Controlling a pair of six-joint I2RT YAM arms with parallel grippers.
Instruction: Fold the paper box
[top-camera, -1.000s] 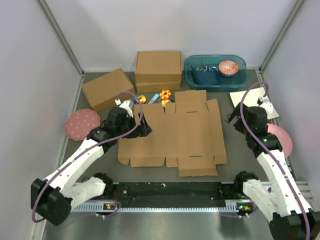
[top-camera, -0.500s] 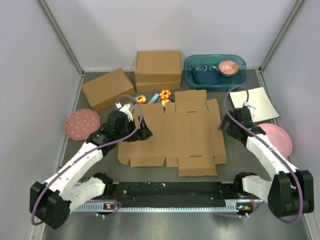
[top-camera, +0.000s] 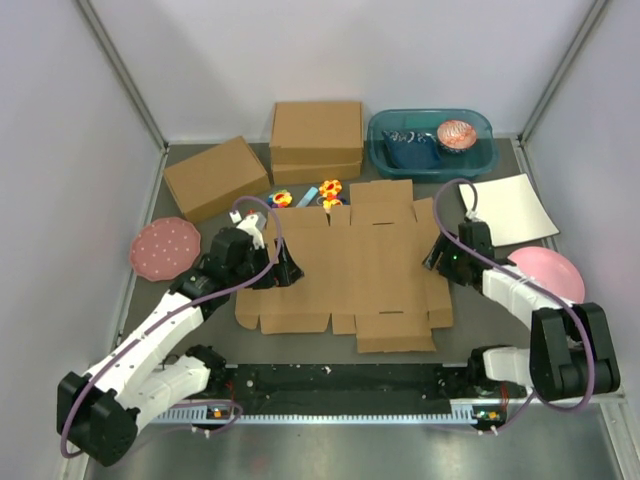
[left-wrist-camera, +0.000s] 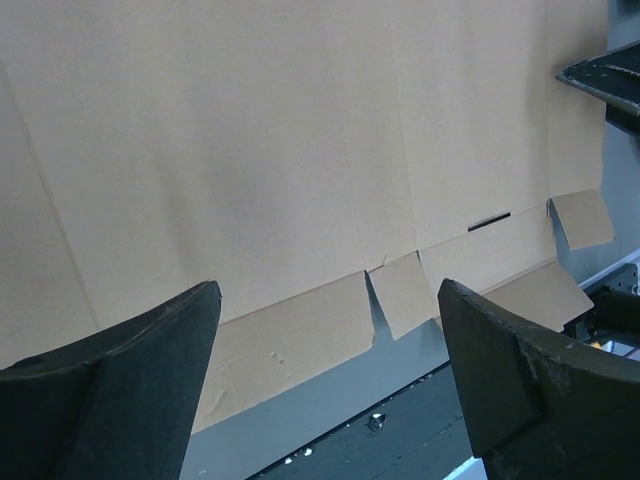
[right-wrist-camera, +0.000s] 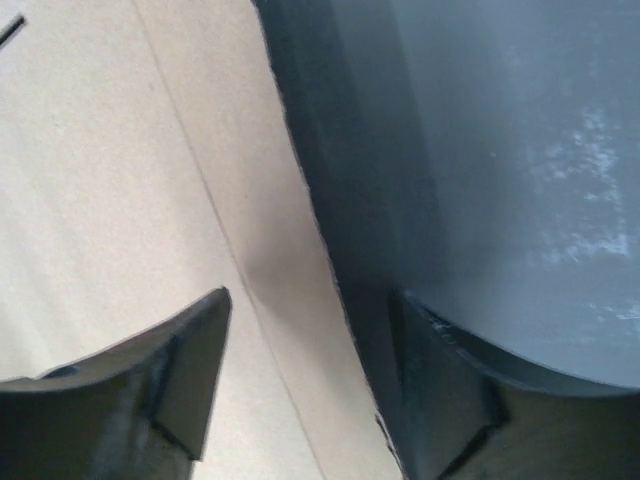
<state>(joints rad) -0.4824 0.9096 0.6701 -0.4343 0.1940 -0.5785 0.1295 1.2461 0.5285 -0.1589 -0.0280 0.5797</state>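
Observation:
The paper box (top-camera: 350, 265) lies flat and unfolded as a brown die-cut sheet in the middle of the table. My left gripper (top-camera: 284, 268) is open over the sheet's left part. In the left wrist view (left-wrist-camera: 325, 330) its jaws frame the sheet's (left-wrist-camera: 300, 150) front flaps and hold nothing. My right gripper (top-camera: 436, 256) is open at the sheet's right edge. In the right wrist view (right-wrist-camera: 310, 310) its two fingers straddle the edge of the right flap (right-wrist-camera: 150, 200), one over cardboard and one over the grey table; I cannot tell whether they touch the flap.
A smaller angled brown box (top-camera: 215, 177) and a taller brown box (top-camera: 316, 140) stand at the back. A teal bin (top-camera: 430, 142) is back right. Pink plates (top-camera: 165, 247) (top-camera: 548, 272), a white sheet (top-camera: 508, 208) and small toys (top-camera: 328, 190) surround the cardboard. A black rail (top-camera: 340, 385) runs along the front.
My right arm has swung down and left, bringing its gripper from near the white sheet to the cardboard's right edge. My left gripper has shifted slightly over the sheet's left part.

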